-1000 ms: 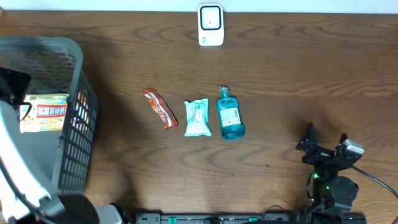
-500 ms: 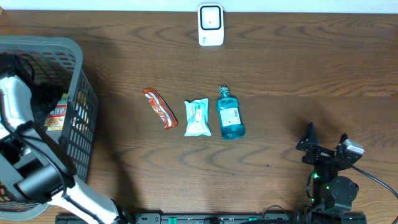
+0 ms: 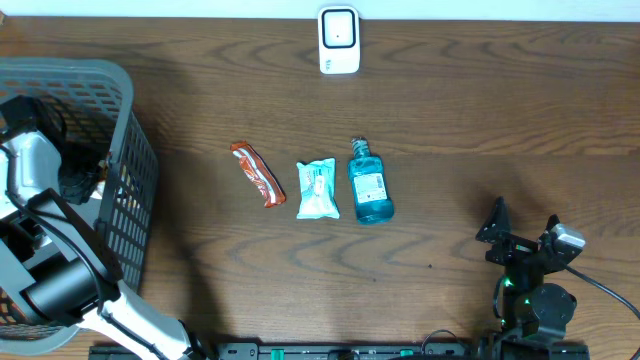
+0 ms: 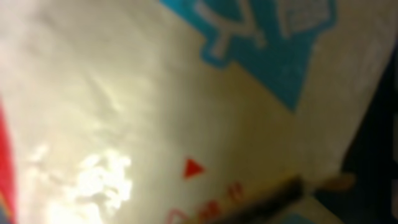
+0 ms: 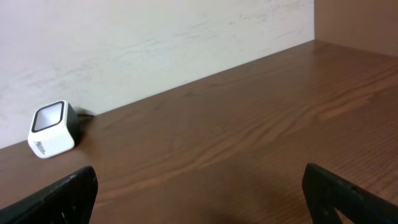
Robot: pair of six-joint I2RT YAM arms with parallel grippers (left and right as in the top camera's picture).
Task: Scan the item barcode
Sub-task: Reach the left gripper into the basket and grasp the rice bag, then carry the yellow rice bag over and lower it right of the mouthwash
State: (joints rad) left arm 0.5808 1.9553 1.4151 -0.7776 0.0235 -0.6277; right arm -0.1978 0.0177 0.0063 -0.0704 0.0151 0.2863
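Observation:
My left arm reaches down into the grey basket (image 3: 128, 120) at the far left, and its gripper (image 3: 80, 180) is low inside it. The left wrist view is filled by a pale packet (image 4: 124, 93) with blue and red print, blurred and pressed right up to the camera. The gripper is shut on this item, and its fingers do not show clearly. The white barcode scanner (image 3: 339, 40) stands at the table's back edge and also shows in the right wrist view (image 5: 53, 129). My right gripper (image 3: 522, 225) rests open at the front right with nothing between its fingers (image 5: 205, 186).
An orange-red bar (image 3: 258, 173), a light blue packet (image 3: 318, 189) and a blue bottle (image 3: 369, 185) lie in a row mid-table. The basket's tall mesh walls surround my left arm. A pale wall rises behind the scanner.
My left arm swung into the basket and came down over the packet that lay there, hiding it from overhead. Its gripper went from open to shut. The right arm stayed still.

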